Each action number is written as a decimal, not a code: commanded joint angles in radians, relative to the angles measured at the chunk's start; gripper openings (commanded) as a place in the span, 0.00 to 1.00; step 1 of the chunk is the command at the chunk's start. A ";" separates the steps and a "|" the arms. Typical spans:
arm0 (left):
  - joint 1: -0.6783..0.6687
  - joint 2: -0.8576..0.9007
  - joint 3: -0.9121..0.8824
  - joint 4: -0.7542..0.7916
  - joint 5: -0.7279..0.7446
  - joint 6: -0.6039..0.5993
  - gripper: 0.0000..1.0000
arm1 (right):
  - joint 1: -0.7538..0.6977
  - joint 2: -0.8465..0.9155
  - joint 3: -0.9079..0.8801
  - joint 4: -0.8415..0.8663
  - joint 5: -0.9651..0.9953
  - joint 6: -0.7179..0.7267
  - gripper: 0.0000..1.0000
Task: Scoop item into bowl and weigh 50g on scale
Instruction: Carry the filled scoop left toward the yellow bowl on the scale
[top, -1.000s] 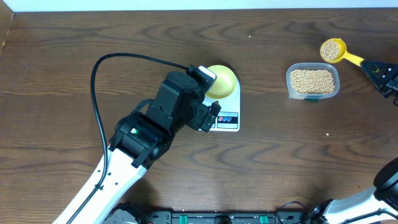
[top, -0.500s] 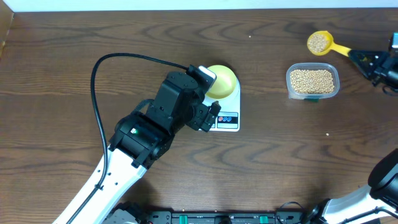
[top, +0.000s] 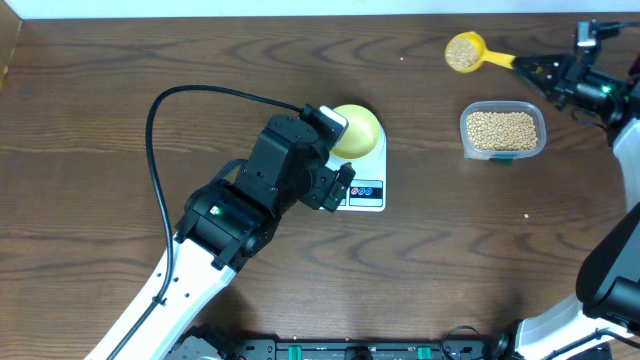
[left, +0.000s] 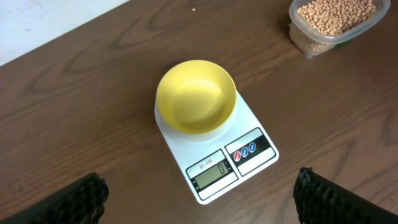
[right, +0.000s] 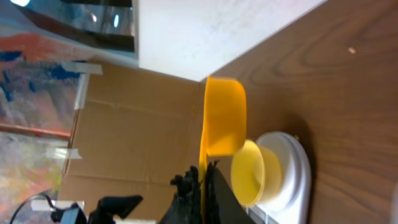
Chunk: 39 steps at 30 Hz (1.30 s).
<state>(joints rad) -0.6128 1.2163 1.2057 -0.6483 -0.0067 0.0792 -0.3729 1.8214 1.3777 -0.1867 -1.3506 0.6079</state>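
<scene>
The pale yellow-green bowl (top: 358, 128) stands empty on the white scale (top: 365, 192); in the left wrist view the bowl (left: 196, 96) sits on the scale (left: 214, 149), whose display reads 0. My left gripper (left: 199, 199) is open and empty, hovering high above the scale's left edge. My right gripper (top: 540, 68) is shut on the handle of a yellow scoop (top: 463, 52) filled with tan beans, held in the air at the far right, left of and behind the clear tub of beans (top: 502, 131). The right wrist view shows the scoop (right: 224, 124) side-on with the bowl (right: 255, 171) beyond.
The left arm and its black cable (top: 160, 120) cover the table's left middle. The clear tub (left: 333, 22) stands right of the scale. A cardboard wall (right: 137, 124) stands beyond the table's left edge.
My right gripper has carried the bean-filled scoop leftward along the far edge, past the tub. The left arm, bowl and scale have not moved.
</scene>
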 joint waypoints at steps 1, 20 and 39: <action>-0.004 -0.002 -0.010 -0.003 -0.013 0.003 0.98 | 0.051 -0.001 -0.001 0.057 0.000 0.105 0.01; -0.004 -0.002 -0.010 -0.003 -0.013 0.003 0.97 | 0.286 -0.001 -0.001 0.093 0.045 0.116 0.01; -0.004 -0.002 -0.010 -0.003 -0.013 0.003 0.97 | 0.376 -0.001 -0.001 0.089 0.092 -0.072 0.02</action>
<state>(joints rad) -0.6128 1.2163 1.2057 -0.6483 -0.0067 0.0792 -0.0174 1.8217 1.3777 -0.0994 -1.2556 0.6128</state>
